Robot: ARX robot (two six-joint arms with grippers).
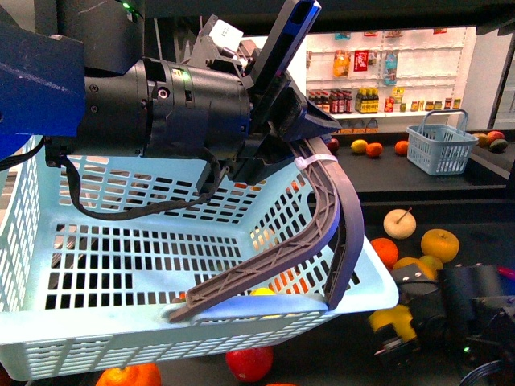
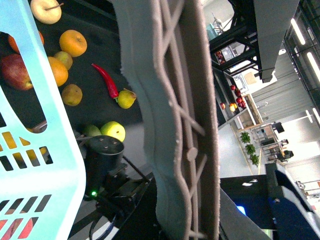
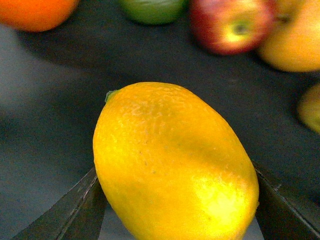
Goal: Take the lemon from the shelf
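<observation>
Finding one: the lemon [image 3: 175,165] lies between my right fingers [image 3: 65,215], one finger against each flank. Its long axis runs along the fingers, stem nub pointing away from the wrist, so the hold is across the narrow width. I judge the fingers to be pinching the lemon. The right wrist view does not show whether it has left the shelf [image 1: 483,241] or rests on it.

Finding two: in the front view the lemon shows as a yellow patch at the tip of my right arm, low on the right and over the dark tray. The right arm has it, and the left arm is not a candidate.

Finding three: my left fingers [image 1: 241,283] are clamped on the grey-mauve handle of the pale blue basket [image 1: 32,241], one finger on each side of the handle. The basket hangs tilted above the tray, just left of the right arm.

Surface: flat, dark and bare directly under and ahead of the lemon.

Room:
- An orange [image 3: 35,10], a green fruit [image 3: 152,7], a red apple [image 3: 230,25] and a larger yellow fruit [image 3: 295,40] lie further out, none touching the lemon.
- Sideways clearance looks ample.
- The likeliest obstruction to a lift is the basket corner beside my right arm — a straight rise should pass it.

Risk: the skin is smooth and the hold is across a curve, so the lemon may slip along the fingers.
</observation>
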